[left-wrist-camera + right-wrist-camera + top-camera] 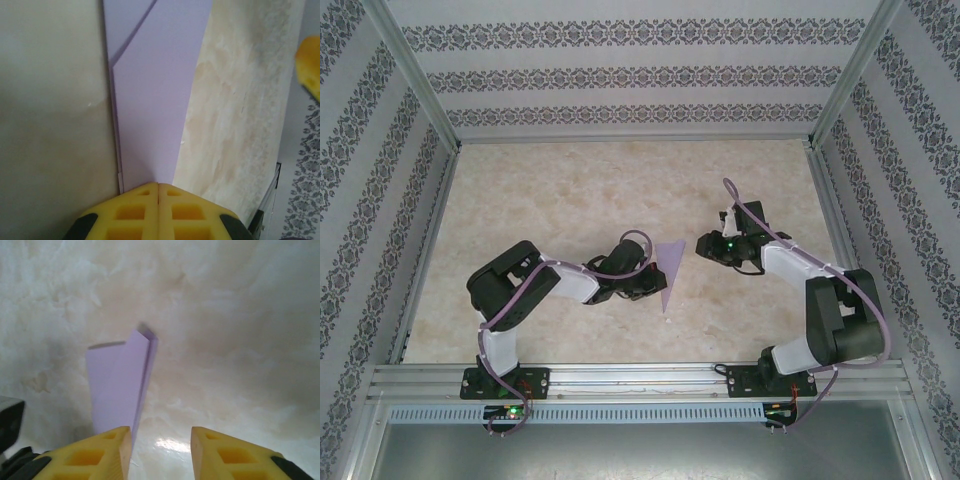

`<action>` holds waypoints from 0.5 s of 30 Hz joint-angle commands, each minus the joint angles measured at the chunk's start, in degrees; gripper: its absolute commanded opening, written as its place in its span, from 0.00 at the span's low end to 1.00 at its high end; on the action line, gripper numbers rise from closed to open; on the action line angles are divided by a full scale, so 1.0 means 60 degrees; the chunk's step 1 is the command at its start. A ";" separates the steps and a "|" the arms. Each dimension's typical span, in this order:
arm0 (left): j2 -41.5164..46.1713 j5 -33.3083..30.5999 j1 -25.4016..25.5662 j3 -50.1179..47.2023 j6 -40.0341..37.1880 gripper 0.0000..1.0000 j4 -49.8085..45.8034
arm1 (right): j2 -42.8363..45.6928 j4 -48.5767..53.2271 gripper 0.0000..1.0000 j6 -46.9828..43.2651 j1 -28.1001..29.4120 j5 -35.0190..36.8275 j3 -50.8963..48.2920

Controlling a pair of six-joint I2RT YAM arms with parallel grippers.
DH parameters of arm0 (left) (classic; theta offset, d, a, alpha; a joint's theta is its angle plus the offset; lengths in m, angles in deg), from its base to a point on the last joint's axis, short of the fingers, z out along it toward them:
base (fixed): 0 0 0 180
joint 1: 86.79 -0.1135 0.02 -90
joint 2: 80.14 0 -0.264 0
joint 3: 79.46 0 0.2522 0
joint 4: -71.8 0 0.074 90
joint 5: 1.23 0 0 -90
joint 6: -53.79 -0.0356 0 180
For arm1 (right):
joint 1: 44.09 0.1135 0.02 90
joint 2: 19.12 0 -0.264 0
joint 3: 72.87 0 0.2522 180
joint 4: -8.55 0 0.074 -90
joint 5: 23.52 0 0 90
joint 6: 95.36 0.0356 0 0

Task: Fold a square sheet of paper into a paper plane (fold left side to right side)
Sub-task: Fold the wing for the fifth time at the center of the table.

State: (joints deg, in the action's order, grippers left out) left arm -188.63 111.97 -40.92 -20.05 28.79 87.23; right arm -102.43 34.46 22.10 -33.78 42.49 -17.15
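The lilac sheet of paper is folded into a slim pointed paper plane lying on the table between the arms, wide end away from me. My left gripper is shut, its yellow fingertips meeting on the narrow end of the paper plane; I see no paper between the jaws. My right gripper hovers open just right of the wide end. In the right wrist view the paper plane has one raised edge, and the left one of my right gripper's fingers stands beside it.
The marbled beige tabletop is bare around the paper. Patterned walls and metal frame posts enclose it on three sides. An aluminium rail carries both arm bases at the near edge.
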 commanded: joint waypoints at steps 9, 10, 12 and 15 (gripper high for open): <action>0.3467 -0.2191 -0.0411 -0.1416 -0.1062 0.22 -0.1166 | -0.0046 0.1662 0.54 -0.0410 0.2181 0.2392 0.1020; 0.3811 -0.2231 -0.0598 -0.1642 -0.1062 0.23 -0.1331 | -0.0163 0.1737 0.55 -0.0389 0.2409 0.2590 0.1183; 0.4530 -0.2400 -0.0980 -0.2046 -0.1179 0.25 -0.1938 | -0.0447 0.1851 0.56 -0.0311 0.2909 0.2973 0.1497; 0.5393 -0.2599 -0.1410 -0.2479 -0.1352 0.27 -0.2711 | -0.0983 0.2011 0.58 -0.0212 0.3498 0.3393 0.1953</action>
State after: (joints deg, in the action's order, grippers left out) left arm -159.08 99.53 -47.45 -32.37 23.63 79.67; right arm -105.67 43.48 20.16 -15.07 57.33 -7.93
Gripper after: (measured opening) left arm 0.265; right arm 0.572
